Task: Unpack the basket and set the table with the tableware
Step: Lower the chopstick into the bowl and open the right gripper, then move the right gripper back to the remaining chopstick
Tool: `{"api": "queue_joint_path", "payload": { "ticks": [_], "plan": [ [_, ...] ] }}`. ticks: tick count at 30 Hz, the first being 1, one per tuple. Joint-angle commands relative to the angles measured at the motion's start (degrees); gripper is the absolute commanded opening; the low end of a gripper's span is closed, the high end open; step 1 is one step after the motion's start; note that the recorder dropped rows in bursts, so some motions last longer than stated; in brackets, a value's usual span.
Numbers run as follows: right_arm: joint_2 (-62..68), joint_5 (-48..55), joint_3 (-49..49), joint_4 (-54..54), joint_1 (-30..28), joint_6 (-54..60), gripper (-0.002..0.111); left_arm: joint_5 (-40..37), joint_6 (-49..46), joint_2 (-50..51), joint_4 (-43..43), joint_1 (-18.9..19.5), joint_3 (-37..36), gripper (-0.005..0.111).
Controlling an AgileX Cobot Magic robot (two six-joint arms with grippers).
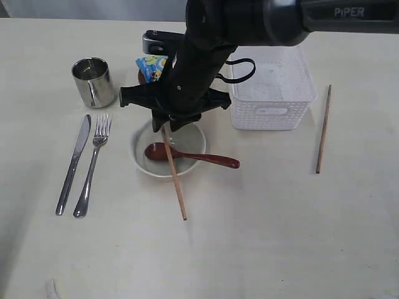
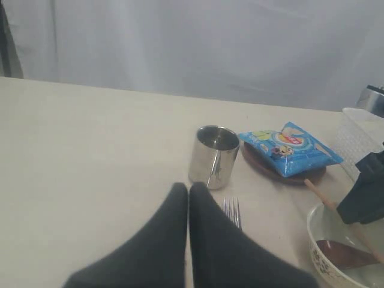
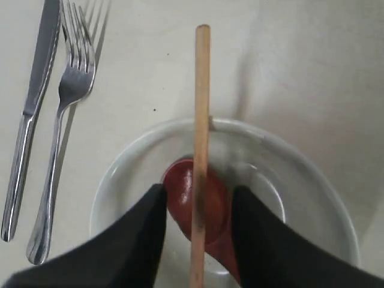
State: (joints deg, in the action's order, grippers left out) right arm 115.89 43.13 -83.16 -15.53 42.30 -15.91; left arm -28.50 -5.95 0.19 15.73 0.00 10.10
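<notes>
My right gripper point(image 1: 167, 124) hangs over the white bowl point(image 1: 140, 156), reached across from the right. Its jaws stand open point(image 3: 198, 191); a wooden chopstick point(image 3: 201, 90) runs between the fingers without touching either. The chopstick point(image 1: 177, 187) leans over the bowl's rim point(image 3: 300, 162) with its far end on the table. A reddish-brown spoon point(image 1: 212, 160) rests in the bowl, handle pointing right. The white basket point(image 1: 271, 115) stands to the right. My left gripper point(image 2: 189, 189) is shut and empty, held back at the front of the table.
A steel cup point(image 1: 92, 81) stands at the back left, with a knife point(image 1: 73, 165) and fork point(image 1: 92, 168) side by side in front of it. A blue chip bag point(image 2: 291, 149) lies on a brown plate point(image 2: 264, 165). A second chopstick point(image 1: 323, 131) lies right of the basket.
</notes>
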Motion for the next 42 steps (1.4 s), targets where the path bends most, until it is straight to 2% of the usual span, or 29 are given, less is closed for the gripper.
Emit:
{"api": "queue_joint_path", "payload": {
  "ticks": [1, 6, 11, 14, 19, 24, 27, 30, 42],
  "plan": [
    [-1.1, -0.5, 0.0, 0.5, -0.2, 0.5, 0.044, 0.1, 0.2, -0.2, 0.2, 0.0, -0.4, 0.0],
    [-5.5, -0.3, -0.5, 2.1, -0.8, 1.3, 0.044, 0.1, 0.2, -0.2, 0.2, 0.0, -0.4, 0.0],
    [-12.8, 3.1, -0.8, 3.1, -5.2, 5.5, 0.044, 0.1, 0.2, -0.2, 0.2, 0.0, -0.4, 0.0],
    [-17.8, 4.7, -0.8, 6.5, -10.0, 6.1, 0.044, 0.1, 0.2, -0.2, 0.2, 0.0, -0.4, 0.0],
    [-24.0, 6.4, -0.8, 13.8, -22.2, 4.3, 0.044, 0.1, 0.2, -0.2, 0.2, 0.0, -0.4, 0.0],
    [-23.3, 10.0, -0.2, 14.4, -35.5, 3.2, 0.044, 0.1, 0.2, -0.2, 0.2, 0.0, -0.4, 0.0],
    [-20.8, 9.6, 1.7, 14.3, -39.7, 1.7, 0.044, 0.1, 0.2, -0.2, 0.2, 0.0, -0.4, 0.0],
    [-16.9, 8.6, 3.6, 14.2, -41.3, 1.6, 0.044, 0.1, 0.2, -0.2, 0.2, 0.0, -0.4, 0.0],
    [-1.9, 2.4, 4.3, 14.6, -41.5, -3.3, 0.044, 0.1, 0.2, -0.2, 0.2, 0.0, -0.4, 0.0]
  ]
}}
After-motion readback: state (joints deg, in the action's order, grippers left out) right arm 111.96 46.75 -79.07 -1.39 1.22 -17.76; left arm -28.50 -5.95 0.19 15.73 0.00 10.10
